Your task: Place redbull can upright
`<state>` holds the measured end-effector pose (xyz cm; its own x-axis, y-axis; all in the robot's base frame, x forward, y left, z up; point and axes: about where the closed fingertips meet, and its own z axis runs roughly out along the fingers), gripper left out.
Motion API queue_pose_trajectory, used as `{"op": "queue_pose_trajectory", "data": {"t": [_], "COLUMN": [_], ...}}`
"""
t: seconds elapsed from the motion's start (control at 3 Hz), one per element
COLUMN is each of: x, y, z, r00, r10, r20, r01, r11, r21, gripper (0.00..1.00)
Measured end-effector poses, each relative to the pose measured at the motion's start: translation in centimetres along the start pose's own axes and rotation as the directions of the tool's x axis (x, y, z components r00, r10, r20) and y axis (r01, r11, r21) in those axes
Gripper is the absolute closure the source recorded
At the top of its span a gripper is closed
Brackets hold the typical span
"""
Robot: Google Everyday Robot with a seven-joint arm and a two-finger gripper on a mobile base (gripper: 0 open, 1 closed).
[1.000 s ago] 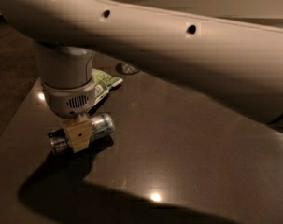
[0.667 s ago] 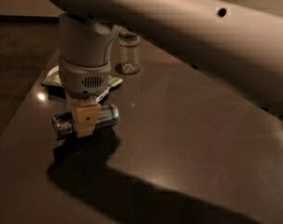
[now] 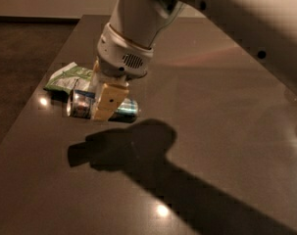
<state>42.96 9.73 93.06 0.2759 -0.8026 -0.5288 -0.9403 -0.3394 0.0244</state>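
Note:
The redbull can (image 3: 124, 110) lies on its side, its shiny silver end (image 3: 80, 104) facing left and its blue and silver side pointing right. My gripper (image 3: 101, 107) hangs from the big white arm (image 3: 138, 18) and is shut across the can's middle, one tan finger (image 3: 109, 99) in front of it. The can is at the left part of the dark table (image 3: 211, 141). A shadow falls on the table below and in front of it, so it seems held slightly above the surface.
A green and white snack bag (image 3: 65, 77) lies just behind the can near the table's left edge. The dark floor (image 3: 20, 48) lies beyond that edge. The arm crosses the upper right of the view.
The arm and the held can have shifted in the view, and the can stays sideways in the fingers. The clear bottle seen behind the arm earlier is now out of sight.

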Motion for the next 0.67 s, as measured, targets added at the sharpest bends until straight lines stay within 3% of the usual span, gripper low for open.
{"op": "queue_pose_trajectory", "data": {"t": [0.33,0.67], "x": [0.53,1.03], "y": [0.15,0.05], "z": [-1.61,-2.47], "r00": [0.99,0.962], "r10": [0.082,0.145], "r20": [0.119,0.232], "r01": [-0.088,-0.171], "r11": [0.9951,0.9807], "r21": [0.046,0.094], "gripper": [1.0,1.0]}}
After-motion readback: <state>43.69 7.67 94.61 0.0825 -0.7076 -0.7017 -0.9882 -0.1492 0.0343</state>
